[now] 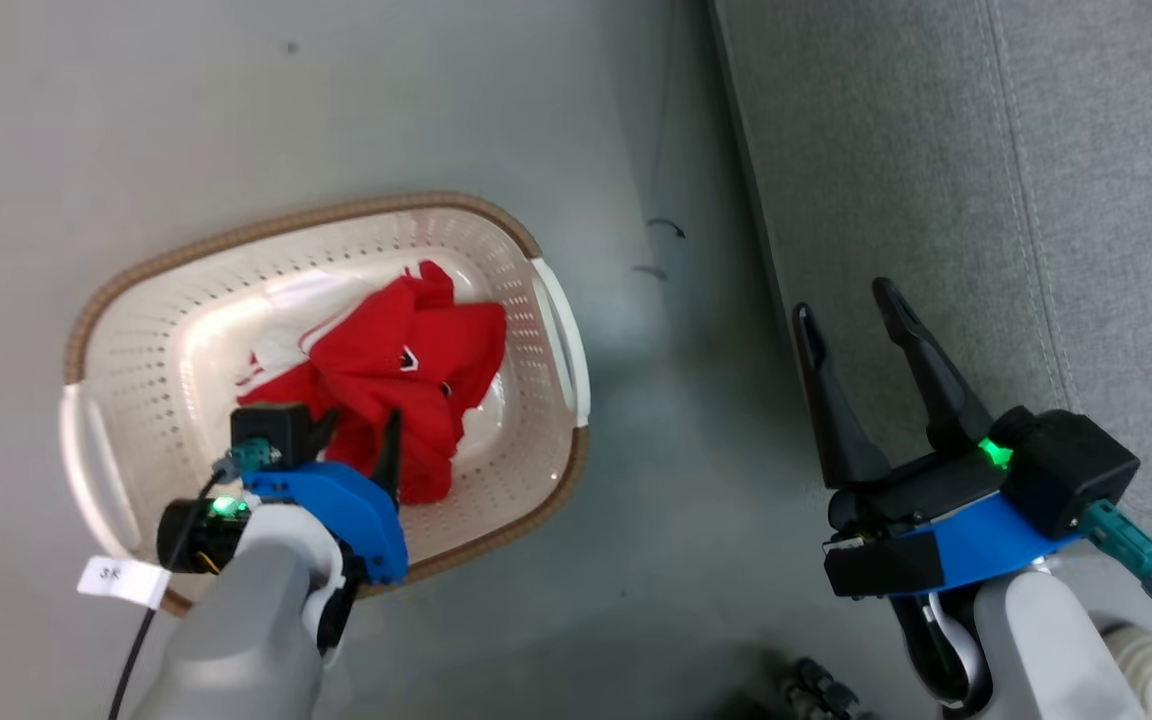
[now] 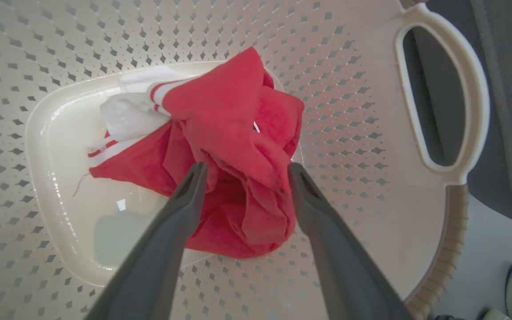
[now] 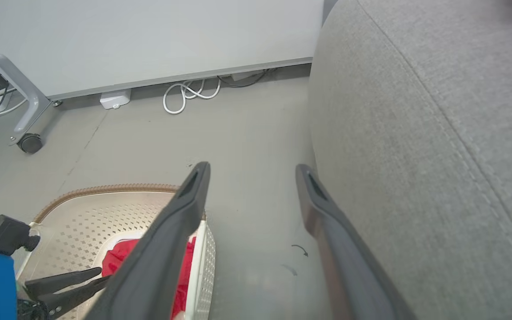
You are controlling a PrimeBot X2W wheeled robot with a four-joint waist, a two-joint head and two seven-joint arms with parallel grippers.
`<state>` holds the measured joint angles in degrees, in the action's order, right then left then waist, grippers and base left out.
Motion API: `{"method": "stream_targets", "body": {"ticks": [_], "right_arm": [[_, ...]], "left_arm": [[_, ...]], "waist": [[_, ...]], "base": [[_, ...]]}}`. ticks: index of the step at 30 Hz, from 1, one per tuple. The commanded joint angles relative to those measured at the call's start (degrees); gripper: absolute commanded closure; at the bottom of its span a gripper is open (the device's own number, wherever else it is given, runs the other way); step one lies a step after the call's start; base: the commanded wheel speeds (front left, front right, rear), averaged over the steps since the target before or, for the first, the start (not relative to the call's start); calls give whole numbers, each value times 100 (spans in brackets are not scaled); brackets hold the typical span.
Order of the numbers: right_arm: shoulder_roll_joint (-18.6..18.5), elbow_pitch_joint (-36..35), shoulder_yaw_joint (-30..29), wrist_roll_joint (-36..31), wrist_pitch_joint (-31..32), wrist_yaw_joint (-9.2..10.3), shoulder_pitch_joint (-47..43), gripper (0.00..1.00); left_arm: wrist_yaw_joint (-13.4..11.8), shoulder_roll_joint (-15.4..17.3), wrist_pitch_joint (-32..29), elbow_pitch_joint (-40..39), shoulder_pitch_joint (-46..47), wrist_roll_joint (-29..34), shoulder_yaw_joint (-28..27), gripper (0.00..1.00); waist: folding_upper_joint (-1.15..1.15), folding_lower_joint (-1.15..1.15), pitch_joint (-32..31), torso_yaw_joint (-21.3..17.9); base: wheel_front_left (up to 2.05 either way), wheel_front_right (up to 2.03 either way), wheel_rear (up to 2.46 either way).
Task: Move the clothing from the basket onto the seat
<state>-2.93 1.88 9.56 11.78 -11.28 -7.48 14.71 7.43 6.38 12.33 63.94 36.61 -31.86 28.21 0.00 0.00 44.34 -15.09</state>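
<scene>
Two grippers spread, empty.
Left wrist view: left gripper [image 2: 247, 168] straddles the clothing [image 2: 234, 120] inside the basket [image 2: 349, 66]; right gripper [image 1: 844, 300] outside.

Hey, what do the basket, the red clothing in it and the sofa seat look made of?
The basket looks like glossy cream plastic: moulded perforations, shiny bottom. The clothing seems soft matte fabric, probably knit, judging by its crumpled folds. The seat looks like grey woven upholstery with stitched seams.

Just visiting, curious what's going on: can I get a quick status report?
Left gripper open, fingers flanking red clothing in basket. Right gripper open, empty, by seat edge. No obstacle seen between.
</scene>
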Motion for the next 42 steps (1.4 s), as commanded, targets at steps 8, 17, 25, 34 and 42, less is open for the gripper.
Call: {"method": "stream_targets", "body": {"ticks": [8, 17, 25, 34, 42], "right_arm": [[7, 91, 147, 154, -188, -3, 197, 0], [7, 200, 214, 212, -289, -3, 275, 0], [7, 330, 317, 264, -336, -3, 378, 0], [6, 442, 303, 156, -363, -3, 446, 0], [5, 556, 144, -3, -306, -3, 366, 0]], "left_arm": [[1, 52, -184, 376, 460, -266, -21, 0], [2, 119, -422, 476, 611, -506, 237, 100], [2, 284, -305, 441, 558, -778, 463, 100], [2, 290, -246, 408, 491, -1107, 818, 100], [2, 199, -9, 235, 273, -1337, 1192, 100]], "waist": [[0, 0, 427, -302], [0, 0, 473, -388], [0, 0, 418, -386], [0, 0, 212, -272], [0, 0, -450, 146]], "base": [[0, 0, 0], [0, 0, 0], [0, 0, 0], [0, 0, 0], [0, 0, 0]]}}
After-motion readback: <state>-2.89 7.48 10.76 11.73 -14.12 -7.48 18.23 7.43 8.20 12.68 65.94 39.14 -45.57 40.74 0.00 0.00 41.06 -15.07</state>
